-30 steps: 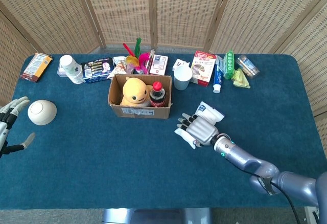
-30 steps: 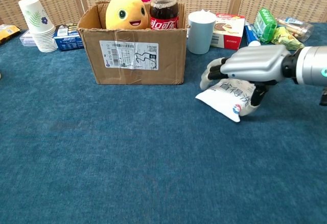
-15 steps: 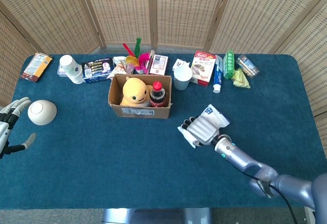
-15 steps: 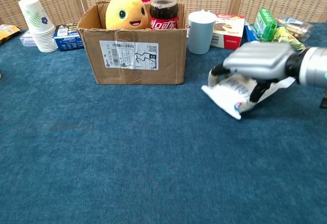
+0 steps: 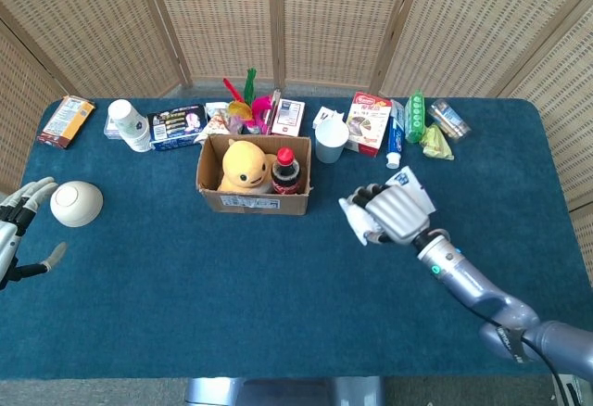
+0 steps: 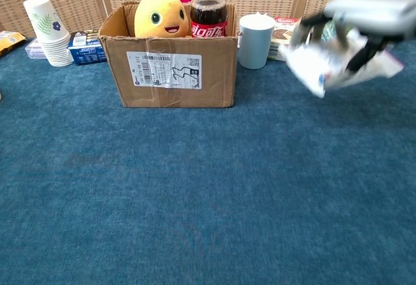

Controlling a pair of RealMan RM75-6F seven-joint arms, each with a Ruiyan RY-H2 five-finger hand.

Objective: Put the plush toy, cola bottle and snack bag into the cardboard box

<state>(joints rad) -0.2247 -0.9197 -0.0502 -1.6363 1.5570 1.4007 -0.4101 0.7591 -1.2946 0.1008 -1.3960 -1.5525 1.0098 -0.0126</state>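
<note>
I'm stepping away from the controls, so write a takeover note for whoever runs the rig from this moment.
Right hand: grips the white crinkly snack bag, lifted off the blue cloth table, right of the brown cardboard box.
Left hand: open, holds nothing, at the table's left edge beside a white bowl.
Done: yellow plush toy and red-capped cola bottle are in the box.
Left: carry the snack bag over the box and release it inside.

Your right hand [image 5: 394, 213]: silver back, dark fingers | wrist at 4 o'clock: green-lit ring | forearm: glossy grey-blue | left hand [image 5: 17, 225]: pale fingers
</note>
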